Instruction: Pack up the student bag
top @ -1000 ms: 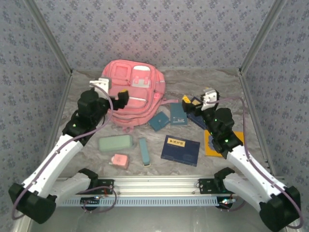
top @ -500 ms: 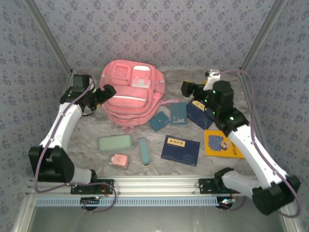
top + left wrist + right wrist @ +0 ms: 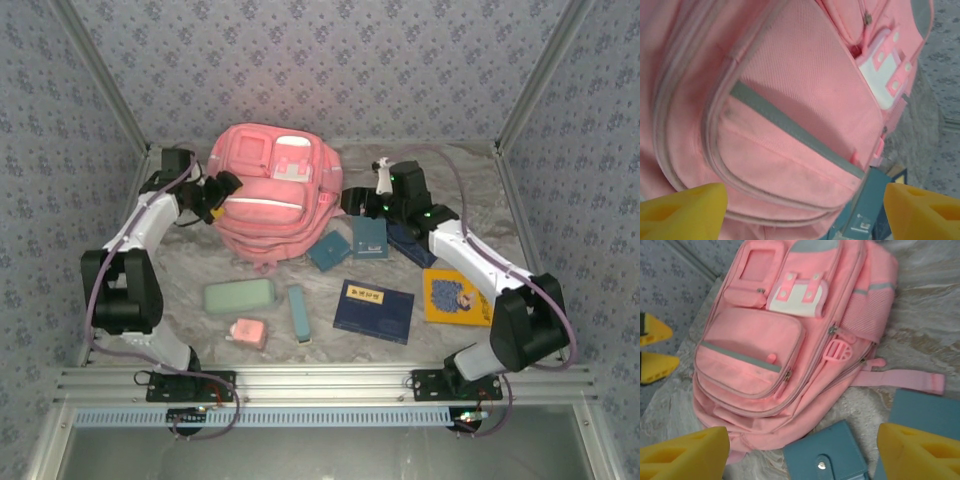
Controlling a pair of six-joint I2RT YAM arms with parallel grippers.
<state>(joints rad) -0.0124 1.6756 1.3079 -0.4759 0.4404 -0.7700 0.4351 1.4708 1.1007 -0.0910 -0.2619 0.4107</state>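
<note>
Pink fabric dominates the far middle of the marbled table [image 3: 190, 265], where the student bag [image 3: 275, 195] lies flat on its back, front pockets facing up and, as far as the views show, its zippers drawn closed. The left gripper [image 3: 222, 190] hovers at the bag's left flank and the right gripper [image 3: 352, 200] at its right, each with its yellow fingertips spread wide and nothing between them. By the look of things the packing has not begun. Nothing can be seen inside the bag, and the supplies lie scattered on the table nearer the arms: a teal wallet [image 3: 329, 250] just beside the bag's lower edge, a teal book [image 3: 370, 237], a dark blue book [image 3: 410, 243] partly under the right arm, a navy book [image 3: 374, 310], a yellow book [image 3: 457, 298], a green pencil case [image 3: 240, 295], a slim teal case [image 3: 298, 312] and a small pink item [image 3: 248, 333]. Opening a compartment appears to be the first job left, followed by loading every item and closing the bag
</note>
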